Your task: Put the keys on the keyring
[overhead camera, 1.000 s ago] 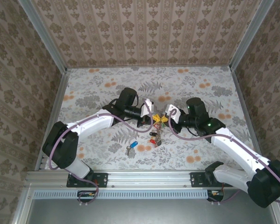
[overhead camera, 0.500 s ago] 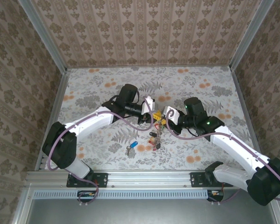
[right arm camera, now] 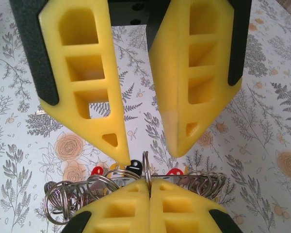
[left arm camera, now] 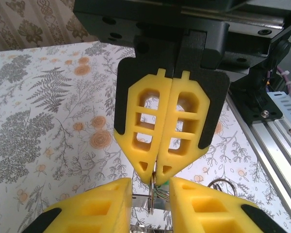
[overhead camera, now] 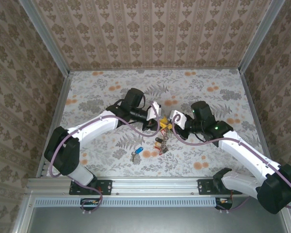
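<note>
Right end effector (left arm camera: 154, 175) pinches shut on the keyring (overhead camera: 161, 141), likely steadying it for threading. Left end effector (right arm camera: 150, 154) stands parted astride the wire. A blue-headed key (overhead camera: 139, 150) lies unthreaded on the surface (overhead camera: 97, 97) nearby.

You're looking at matt yellow plastic on the fingers (right arm camera: 106, 82) of the left gripper (right arm camera: 150, 154), faintly grainy, with dull black backing (right arm camera: 31, 58) along the outer edges. The right gripper (left arm camera: 155, 174) has the same finish. The keyring (right arm camera: 146, 167) is thin, bright metal wire, shiny, and the small split rings (right arm camera: 63, 199) at lower left gleam the same way. The red key heads (right arm camera: 96, 171) look like glossy plastic. In the top view, a key (overhead camera: 138, 150) has a smooth blue plastic head. The table (overhead camera: 208, 92) carries a matt floral print; paper or cloth, you can't tell. The rail (overhead camera: 155, 185) along the bottom is brushed metal. The arm shells (overhead camera: 97, 127) are smooth white plastic.
</note>
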You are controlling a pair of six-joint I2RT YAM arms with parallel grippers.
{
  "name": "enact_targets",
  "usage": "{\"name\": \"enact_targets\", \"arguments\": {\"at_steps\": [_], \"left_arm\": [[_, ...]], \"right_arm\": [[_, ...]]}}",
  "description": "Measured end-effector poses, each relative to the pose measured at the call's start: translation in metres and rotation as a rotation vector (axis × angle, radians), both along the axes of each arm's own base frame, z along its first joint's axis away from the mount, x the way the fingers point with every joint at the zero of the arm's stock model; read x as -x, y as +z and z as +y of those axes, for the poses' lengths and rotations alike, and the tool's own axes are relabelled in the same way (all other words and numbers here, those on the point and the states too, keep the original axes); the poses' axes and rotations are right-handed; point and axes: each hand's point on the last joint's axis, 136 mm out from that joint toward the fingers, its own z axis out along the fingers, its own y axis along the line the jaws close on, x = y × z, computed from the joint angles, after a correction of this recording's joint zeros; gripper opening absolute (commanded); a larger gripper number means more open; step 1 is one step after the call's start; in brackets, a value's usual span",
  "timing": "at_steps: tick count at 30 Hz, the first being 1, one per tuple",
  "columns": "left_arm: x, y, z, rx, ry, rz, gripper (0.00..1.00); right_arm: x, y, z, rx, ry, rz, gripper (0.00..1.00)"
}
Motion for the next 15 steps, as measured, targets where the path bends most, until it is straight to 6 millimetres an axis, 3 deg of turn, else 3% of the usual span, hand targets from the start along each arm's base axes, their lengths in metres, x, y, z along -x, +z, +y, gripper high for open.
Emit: {"name": "enact_targets", "arguments": {"at_steps": [7, 15], "left_arm": [[-0.0022, -0.0074, -0.0020, -0.023, -0.001, 0.022, 0.25], [-0.0008, -0.0095, -0.0014, -0.028, -0.009, 0.027, 0.00]], "right_arm": [[-0.0030, 0.0051, 0.0024, -0.017, -0.001, -0.019, 0.00], [-0.0028, 0.0051, 0.0024, -0.019, 0.000, -0.017, 0.00]]}}
